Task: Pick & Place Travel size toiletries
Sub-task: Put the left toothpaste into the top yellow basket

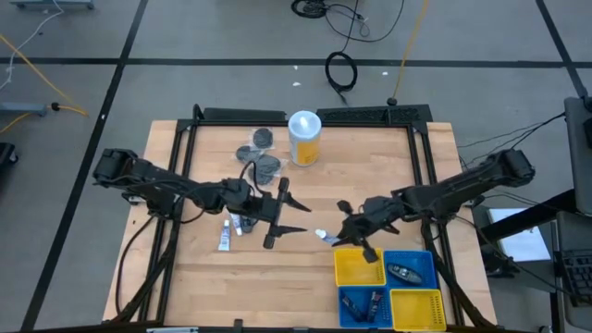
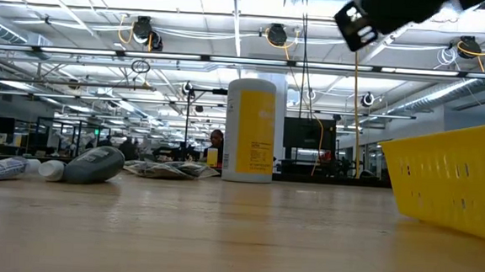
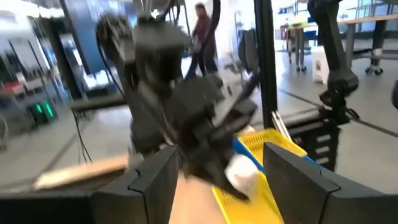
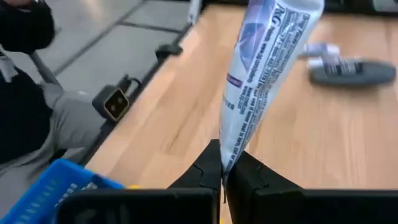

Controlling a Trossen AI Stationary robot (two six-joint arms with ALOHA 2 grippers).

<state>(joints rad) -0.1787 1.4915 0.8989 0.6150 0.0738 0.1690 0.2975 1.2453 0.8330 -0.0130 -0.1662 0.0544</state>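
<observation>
My right gripper (image 4: 222, 177) is pinched shut on the flat end of a white tube (image 4: 261, 74), which sticks out ahead of my fingers over the table (image 1: 305, 268). From above, that gripper (image 1: 335, 237) hangs just beside the yellow bin (image 1: 359, 268), with the tube (image 1: 324, 236) pointing toward the table's middle. The blue bin (image 1: 412, 268) next to it holds a dark item (image 1: 400, 272), and another blue bin (image 1: 363, 305) holds more. My left gripper (image 1: 294, 217) hovers mid-table with its fingers spread and nothing between them. Behind it lie two more white tubes (image 1: 224, 237) and a dark bottle (image 1: 248, 222). Farther back sit grey packets (image 1: 259, 153) and the canister (image 1: 304, 138).
</observation>
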